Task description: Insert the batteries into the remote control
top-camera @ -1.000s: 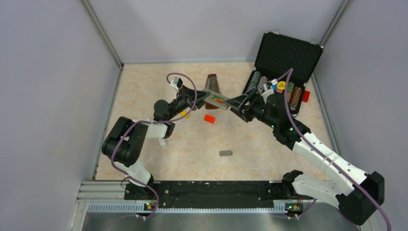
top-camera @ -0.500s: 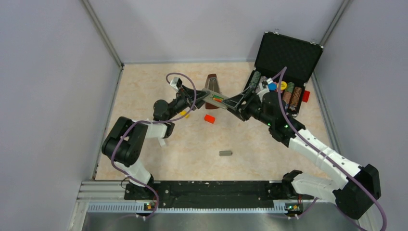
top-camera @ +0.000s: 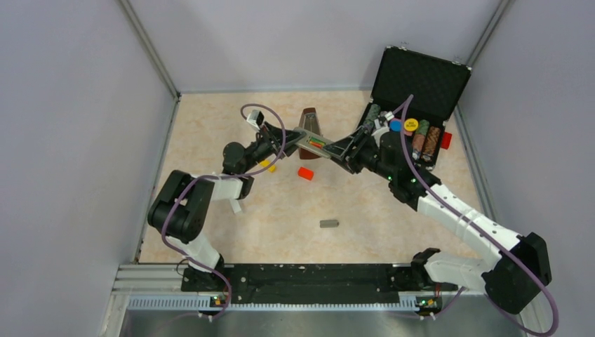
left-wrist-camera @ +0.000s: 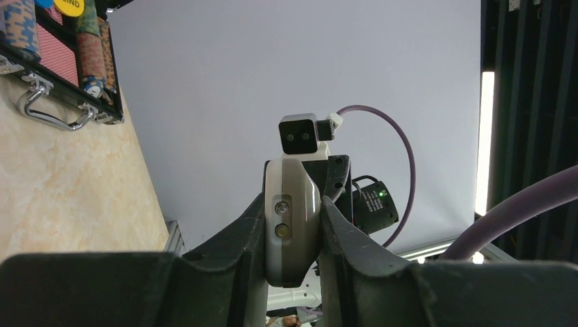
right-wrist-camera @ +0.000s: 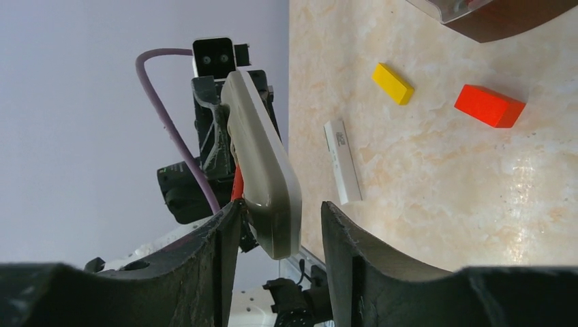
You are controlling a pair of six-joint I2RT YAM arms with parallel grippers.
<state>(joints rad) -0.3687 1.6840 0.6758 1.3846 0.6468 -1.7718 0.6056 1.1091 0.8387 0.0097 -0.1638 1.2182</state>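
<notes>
Left gripper [left-wrist-camera: 292,225]: we are clamping one short end of the remote control [right-wrist-camera: 262,157], with a finger pressing on each side of it.
Right gripper [right-wrist-camera: 281,208]: we are straddling the opposite end with the jaws apart. The slab is lying against one finger and a gap is showing beside the other, so this is no grip yet.
Remote control: it is hanging in the air directly between the two grippers, its recess facing up.
Batteries [top-camera: 318,143]: the red-orange one and the green one are lying side by side in the recess, midway between the grippers. We cannot tell whether they are fully seated.
Handling: we are judging the remote light, stiff and hard. Its smooth rounded edges are probably slippery, so we are favouring a hold on the side edges near an end, away from the recess. With the recess uncovered, tilting could spill the batteries.
Materials: the remote is matte dull grey, flat, with rounded corners. The batteries are tiny smooth cylinders.
Cover [top-camera: 329,224]: this small flat grey piece is lying well below both grippers, nearer the bases.
Below the right gripper: a slim white bar [right-wrist-camera: 342,161], a flat yellow block [right-wrist-camera: 392,83] and a chunky red-orange block [right-wrist-camera: 489,105] are resting on the marbled beige table [right-wrist-camera: 436,204].
</notes>
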